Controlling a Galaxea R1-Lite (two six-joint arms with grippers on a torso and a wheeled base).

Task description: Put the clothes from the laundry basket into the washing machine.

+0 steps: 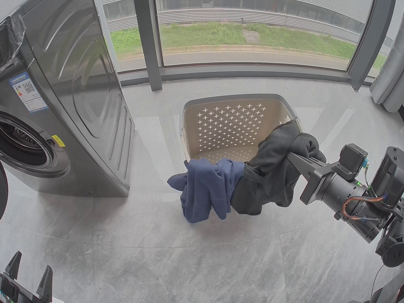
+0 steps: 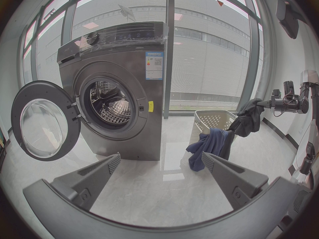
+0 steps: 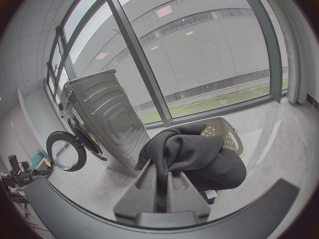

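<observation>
A beige laundry basket [image 1: 227,127] stands on the floor near the window. A dark grey garment [image 1: 273,165] is lifted above its front right rim, with my right gripper [image 1: 296,158] shut on it; the wrist view has the cloth [image 3: 196,153] pinched between the fingers [image 3: 181,190]. A blue garment [image 1: 208,190] hangs over the basket's front rim toward the floor. The grey washing machine [image 1: 71,85] stands at the left, its round door [image 2: 43,120] swung open and its drum [image 2: 111,105] bare. My left gripper [image 2: 159,166] is open, low at the near left.
Tall windows [image 1: 252,22] and a dark pillar [image 1: 147,34] close off the far side. A curtain [image 1: 389,81] hangs at the far right. Bare grey floor [image 1: 168,253] lies between the basket and the washing machine.
</observation>
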